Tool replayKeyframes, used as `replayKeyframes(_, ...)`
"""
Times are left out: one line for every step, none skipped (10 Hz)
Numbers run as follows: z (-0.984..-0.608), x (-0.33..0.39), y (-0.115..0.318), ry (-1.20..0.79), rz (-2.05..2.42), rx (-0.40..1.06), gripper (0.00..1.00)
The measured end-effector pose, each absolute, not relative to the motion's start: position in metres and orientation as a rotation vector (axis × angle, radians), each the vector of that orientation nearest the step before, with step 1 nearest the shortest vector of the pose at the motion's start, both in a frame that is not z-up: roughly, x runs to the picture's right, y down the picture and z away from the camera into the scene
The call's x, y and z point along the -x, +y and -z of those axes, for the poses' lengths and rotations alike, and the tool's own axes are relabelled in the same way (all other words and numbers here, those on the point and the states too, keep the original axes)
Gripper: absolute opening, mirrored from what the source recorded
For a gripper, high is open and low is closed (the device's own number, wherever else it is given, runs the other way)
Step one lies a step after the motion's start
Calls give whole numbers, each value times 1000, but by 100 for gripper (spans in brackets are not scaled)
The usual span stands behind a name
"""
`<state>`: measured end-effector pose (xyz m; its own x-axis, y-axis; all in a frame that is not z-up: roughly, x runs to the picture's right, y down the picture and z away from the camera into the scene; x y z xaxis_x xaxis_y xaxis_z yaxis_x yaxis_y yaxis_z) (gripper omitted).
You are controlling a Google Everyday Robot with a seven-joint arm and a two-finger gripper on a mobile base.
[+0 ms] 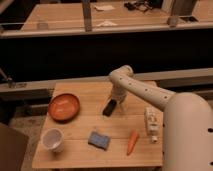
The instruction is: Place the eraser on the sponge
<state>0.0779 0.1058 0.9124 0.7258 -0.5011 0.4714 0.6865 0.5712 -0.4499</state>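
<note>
The eraser [108, 108] is a small black block lying near the middle of the wooden table [85, 122]. My gripper [116, 101] points down right at the eraser's upper right end, at the tip of the white arm coming in from the right; it seems to touch or straddle that end. The sponge [98, 139], a flat blue-grey pad, lies nearer the front edge, below and slightly left of the eraser, with nothing on it.
An orange bowl [64, 106] sits at the left, with a white cup [52, 139] in front of it. A carrot [132, 142] lies right of the sponge. A white bottle-like item [151, 123] lies near the right edge, beside the arm's bulk.
</note>
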Motion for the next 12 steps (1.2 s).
replayKeyframes(-915, -76, 108, -310, 710, 660, 71)
replayKeyframes(-916, -76, 109, -311, 710, 662, 68)
replayKeyframes(-918, -76, 110, -310, 711, 663, 68)
replayKeyframes(-920, -75, 112, -310, 711, 664, 62)
replayKeyframes(-922, -73, 111, -312, 707, 655, 56)
replayKeyframes(-923, -72, 112, -311, 707, 654, 48)
replayKeyframes(-924, -72, 113, -310, 706, 655, 40)
replayKeyframes(-924, -73, 114, -312, 702, 654, 36)
replayKeyframes(-924, -72, 114, -315, 699, 651, 35)
replayKeyframes(-923, -72, 115, -317, 696, 650, 31)
replayKeyframes(-923, -72, 114, -318, 695, 651, 22)
replayKeyframes(-922, -73, 114, -318, 695, 652, 15)
